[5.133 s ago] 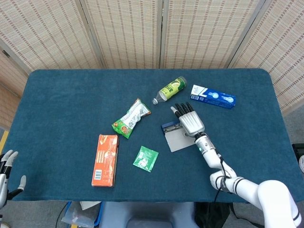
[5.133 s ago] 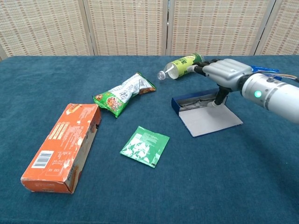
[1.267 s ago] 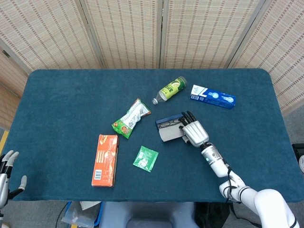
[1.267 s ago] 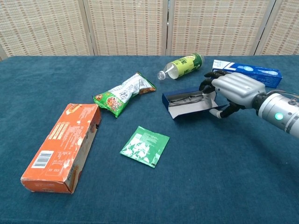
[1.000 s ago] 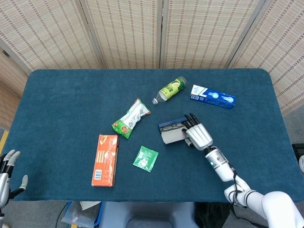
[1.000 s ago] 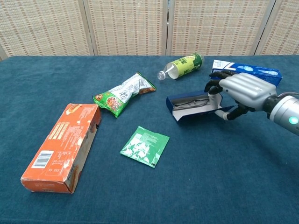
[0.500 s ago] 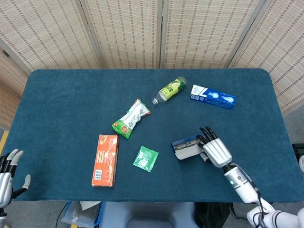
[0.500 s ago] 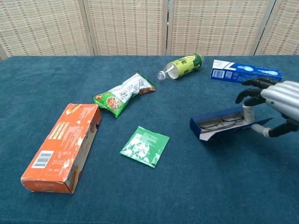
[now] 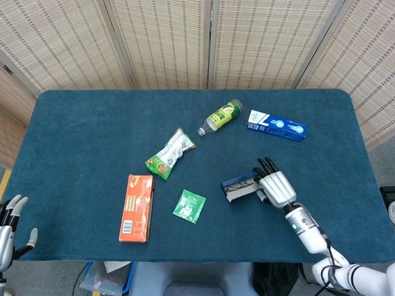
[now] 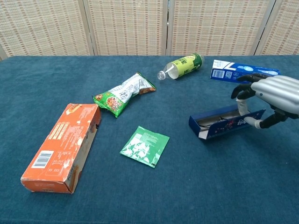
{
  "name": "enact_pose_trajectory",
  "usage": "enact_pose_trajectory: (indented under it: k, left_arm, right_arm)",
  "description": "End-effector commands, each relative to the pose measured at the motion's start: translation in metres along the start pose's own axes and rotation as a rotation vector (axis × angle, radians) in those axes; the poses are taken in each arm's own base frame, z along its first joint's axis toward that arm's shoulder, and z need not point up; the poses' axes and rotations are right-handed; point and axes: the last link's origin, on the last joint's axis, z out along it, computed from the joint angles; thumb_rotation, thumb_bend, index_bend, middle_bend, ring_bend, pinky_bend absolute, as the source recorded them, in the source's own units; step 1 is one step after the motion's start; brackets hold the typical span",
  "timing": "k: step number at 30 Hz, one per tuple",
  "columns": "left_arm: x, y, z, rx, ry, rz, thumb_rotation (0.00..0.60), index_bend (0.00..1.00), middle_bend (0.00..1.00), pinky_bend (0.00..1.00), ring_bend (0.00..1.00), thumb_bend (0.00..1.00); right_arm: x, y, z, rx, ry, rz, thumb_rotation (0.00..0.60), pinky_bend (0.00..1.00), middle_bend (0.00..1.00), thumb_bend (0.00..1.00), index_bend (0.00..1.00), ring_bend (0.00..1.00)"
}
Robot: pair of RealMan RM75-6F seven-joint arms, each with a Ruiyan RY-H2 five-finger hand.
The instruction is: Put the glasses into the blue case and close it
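The blue case [image 9: 241, 187] [image 10: 223, 122] lies on the table right of centre. Its lid stands partly raised along the near side. The dark-framed glasses [image 10: 218, 121] rest inside the tray. My right hand [image 9: 275, 187] [image 10: 272, 94] grips the case at its right end, fingers arched over the top and thumb against the lid. My left hand [image 9: 8, 229] hangs off the table's near left corner, fingers apart and holding nothing.
An orange box [image 10: 60, 147], a green sachet [image 10: 145, 146] and a snack bag [image 10: 124, 99] lie left of the case. A green bottle [image 10: 183, 66] and a blue toothpaste box [image 10: 243, 71] lie behind it. The table has a blue cloth [image 9: 92, 135].
My right hand has pulled the case from the table's middle toward the near right. The lid, flat five seconds ago, has swung up toward the tray with the glasses inside.
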Motion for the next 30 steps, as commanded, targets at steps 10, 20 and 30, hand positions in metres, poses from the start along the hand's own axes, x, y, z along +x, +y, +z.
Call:
enact_pose_trajectory:
  k: [10,20,30]
  left_arm:
    - [0.001,-0.003,-0.002,0.007,0.000,0.001,0.600,0.08,0.00,0.00,0.00,0.42]
    - [0.003,-0.004,-0.002,0.010,0.004,-0.001,0.600,0.08,0.00,0.00,0.00,0.42]
    - [0.005,-0.007,-0.005,0.019,-0.001,-0.003,0.600,0.08,0.00,0.00,0.00,0.42]
  right_arm:
    - [0.014,-0.004,0.039,-0.014,-0.003,0.017,0.600,0.00,0.25,0.42,0.59,0.00]
    - [0.024,-0.007,0.071,-0.032,-0.025,0.028,0.600,0.00,0.24,0.42,0.59,0.00]
    - [0.021,-0.011,0.101,-0.062,-0.066,-0.007,0.600,0.00,0.14,0.40,0.29,0.00]
